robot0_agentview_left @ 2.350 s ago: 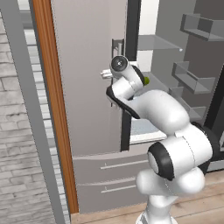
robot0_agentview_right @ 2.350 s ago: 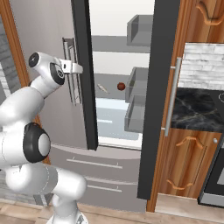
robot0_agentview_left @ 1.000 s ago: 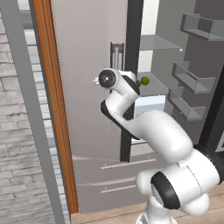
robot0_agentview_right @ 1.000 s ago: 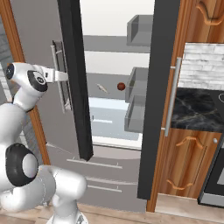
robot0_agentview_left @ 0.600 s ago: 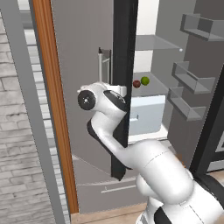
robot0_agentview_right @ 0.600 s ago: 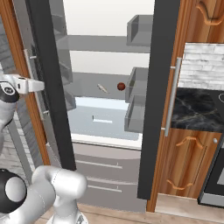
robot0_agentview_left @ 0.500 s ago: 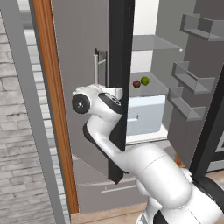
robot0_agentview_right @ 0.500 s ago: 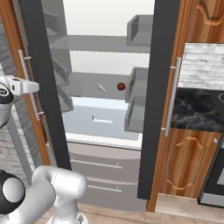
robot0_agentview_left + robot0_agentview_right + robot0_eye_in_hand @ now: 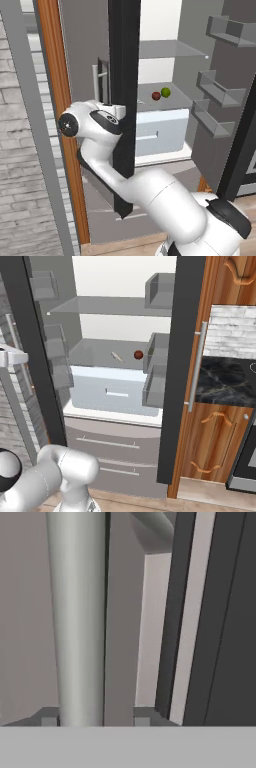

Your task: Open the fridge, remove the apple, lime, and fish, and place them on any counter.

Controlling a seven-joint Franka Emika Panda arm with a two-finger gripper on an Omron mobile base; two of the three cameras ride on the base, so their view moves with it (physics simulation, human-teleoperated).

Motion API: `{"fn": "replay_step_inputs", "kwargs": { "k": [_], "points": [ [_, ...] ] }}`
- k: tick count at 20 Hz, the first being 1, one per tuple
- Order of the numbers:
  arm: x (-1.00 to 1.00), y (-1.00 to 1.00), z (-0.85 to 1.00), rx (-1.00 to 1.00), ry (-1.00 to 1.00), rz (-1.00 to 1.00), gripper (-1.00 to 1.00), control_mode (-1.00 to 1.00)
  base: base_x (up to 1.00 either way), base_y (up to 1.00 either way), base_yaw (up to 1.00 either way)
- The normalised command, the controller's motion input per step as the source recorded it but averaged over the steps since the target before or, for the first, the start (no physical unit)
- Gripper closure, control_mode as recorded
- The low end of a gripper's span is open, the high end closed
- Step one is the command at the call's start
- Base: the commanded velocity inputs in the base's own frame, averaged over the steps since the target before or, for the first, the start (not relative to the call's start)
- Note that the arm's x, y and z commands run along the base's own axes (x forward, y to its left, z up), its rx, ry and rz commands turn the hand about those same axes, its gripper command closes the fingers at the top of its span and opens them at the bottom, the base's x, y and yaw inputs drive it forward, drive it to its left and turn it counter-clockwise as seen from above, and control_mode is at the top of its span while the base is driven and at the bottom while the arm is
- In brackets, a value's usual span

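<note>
Grey fridge (image 9: 120,421) (white inside), dark red apple (image 9: 156,95), yellow-green lime (image 9: 165,92), black white-veined counter (image 9: 227,383)

The white arm (image 9: 150,195) bends up toward ten o'clock, elbow folded; its tool (image 9: 92,717) stands with fingertips (image 9: 48,718) parted.

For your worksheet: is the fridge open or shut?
Open: both fridge doors stand swung wide, showing the apple and fish on a shelf.
</note>
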Motion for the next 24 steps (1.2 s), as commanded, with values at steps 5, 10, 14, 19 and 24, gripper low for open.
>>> {"fn": "replay_step_inputs", "kwargs": {
  "k": [5,10,14,19,24],
  "points": [
    [0.00,0.13,-0.04,0.00,0.00,-0.02,-1.00,-1.00,0.00,0.00,0.00],
    [0.14,0.72,-0.13,-0.02,0.00,-0.14,-1.00,-1.00,0.00,0.00,0.00],
    [-0.18,0.77,-0.01,-0.04,-0.04,-0.09,-1.00,-1.00,0.00,0.00,0.00],
    [-0.89,0.35,0.01,0.00,-0.06,-0.07,-1.00,-1.00,0.00,0.00,0.00],
    [-1.00,0.14,0.07,0.00,-0.12,-0.02,-1.00,-1.00,0.00,0.00,0.00]
  ]
}}
